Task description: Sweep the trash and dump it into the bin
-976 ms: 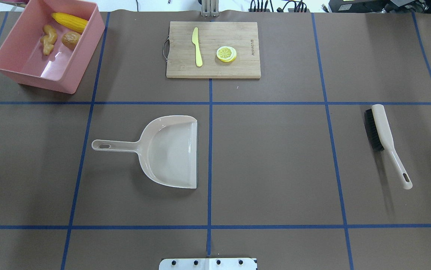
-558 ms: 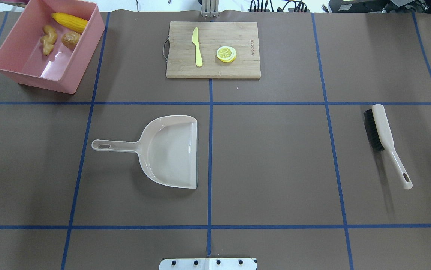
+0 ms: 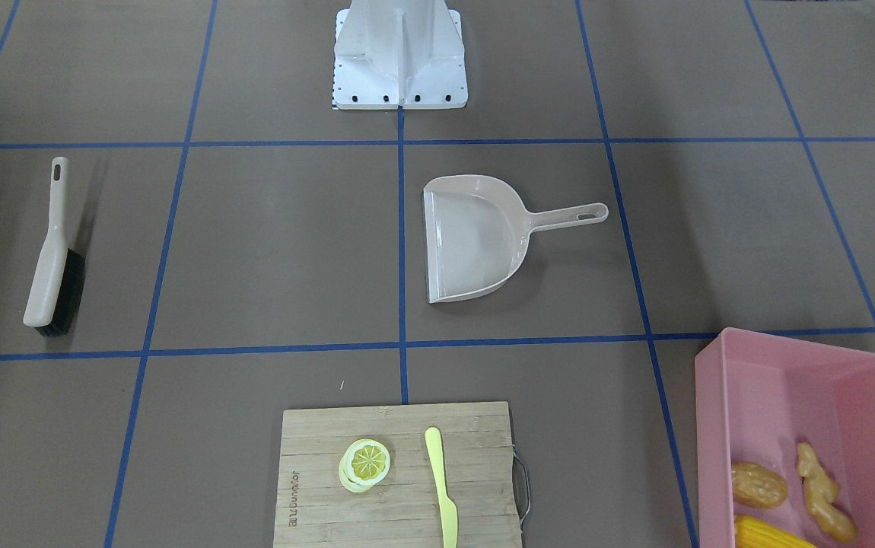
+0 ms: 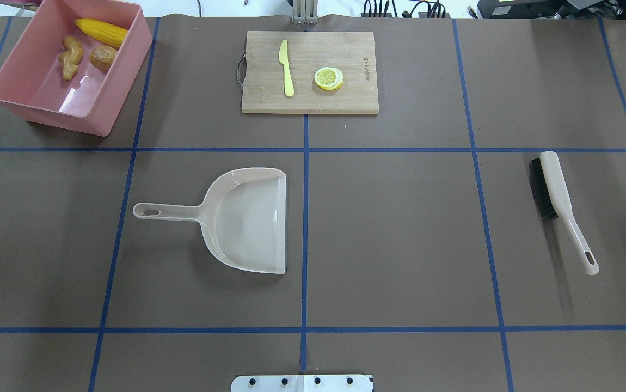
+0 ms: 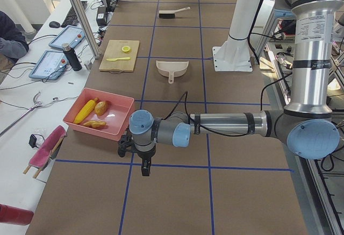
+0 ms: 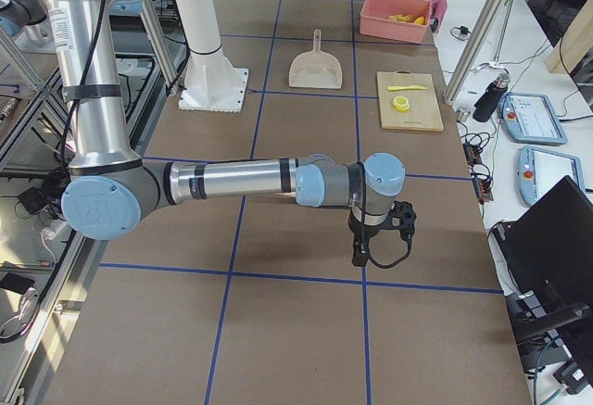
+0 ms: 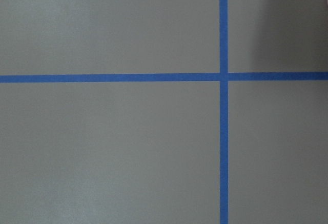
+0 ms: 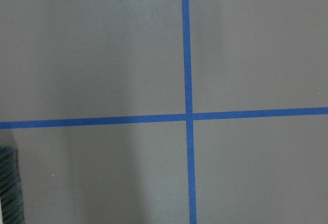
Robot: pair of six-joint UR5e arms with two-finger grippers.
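Seen from the front, the pink bin point(image 3: 803, 380) stands at a corner of the table point(image 3: 270, 251) and holds the trash: corn cob point(image 3: 768, 533), ginger root point(image 3: 825, 498) and potato lump point(image 3: 758, 485). Overhead, the dustpan point(image 4: 247, 223) lies mid-table, with the brush point(image 4: 555, 190) well apart from it. From the left end, the left hand point(image 5: 144, 166) hangs near the bin; I cannot tell whether it is released or clenched. From the right end, the right hand point(image 6: 363, 252) hangs over the table, and its grip cannot be told either. Both wrist views show crossing blue tape point(image 7: 154, 77).
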